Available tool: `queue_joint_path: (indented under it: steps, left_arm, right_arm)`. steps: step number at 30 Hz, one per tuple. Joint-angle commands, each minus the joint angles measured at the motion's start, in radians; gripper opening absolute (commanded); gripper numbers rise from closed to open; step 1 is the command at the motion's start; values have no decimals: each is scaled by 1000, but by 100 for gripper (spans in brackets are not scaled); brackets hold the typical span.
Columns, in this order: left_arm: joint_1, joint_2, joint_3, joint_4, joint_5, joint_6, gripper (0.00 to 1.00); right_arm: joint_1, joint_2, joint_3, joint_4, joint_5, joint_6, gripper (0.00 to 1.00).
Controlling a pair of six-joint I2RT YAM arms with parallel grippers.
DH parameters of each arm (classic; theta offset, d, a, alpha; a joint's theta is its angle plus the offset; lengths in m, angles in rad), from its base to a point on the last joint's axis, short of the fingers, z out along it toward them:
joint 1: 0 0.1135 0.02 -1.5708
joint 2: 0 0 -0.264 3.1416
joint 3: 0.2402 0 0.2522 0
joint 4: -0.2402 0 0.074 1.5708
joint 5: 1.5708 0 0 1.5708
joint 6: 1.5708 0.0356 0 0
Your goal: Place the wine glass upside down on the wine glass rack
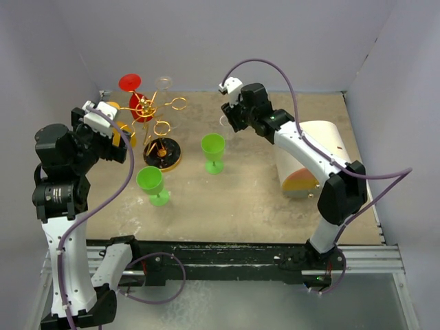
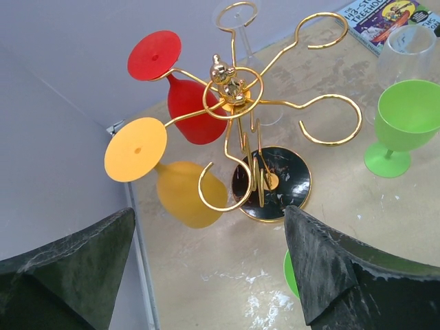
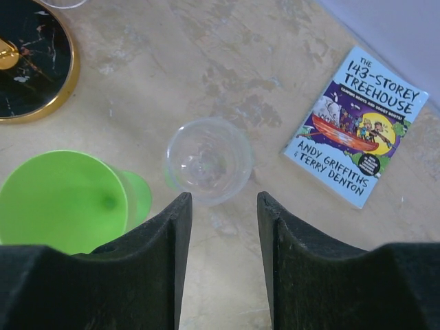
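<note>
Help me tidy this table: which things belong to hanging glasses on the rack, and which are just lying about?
Job: gold rack, clear glass, two green glasses, red glass and yellow glass already hanging.
Lying about: book, white cylinder on its side.

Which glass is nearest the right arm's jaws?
The clear glass standing upright on the table, straight ahead of the right jaws. The green glass beside it is off-centre; the red glass and orange glass hang on the rack.

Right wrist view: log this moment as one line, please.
right pincer: open, over clear wine glass | glass: upright, ungripped | left pincer: open, facing wine glass rack | stage: pre-grasp
</note>
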Motion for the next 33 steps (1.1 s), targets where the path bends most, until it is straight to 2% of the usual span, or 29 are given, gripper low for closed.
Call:
queue_joint_path:
  steps: [1,10,16,33]
  left_arm:
    - [10,-14,20,42,3,-13,92]
    - [13,-7,21,45,3,-10,93]
    - [16,2,24,41,11,-13,93]
    - [18,8,35,29,23,-10,94]
  right_arm:
    - [-11,-26,40,2,-59,17,46]
    - [-4,-98,-9,-67,-139,31,51]
    - [18,-97,-30,-91,-177,71,51]
    - [89,-18,-69,-69,-71,91,45]
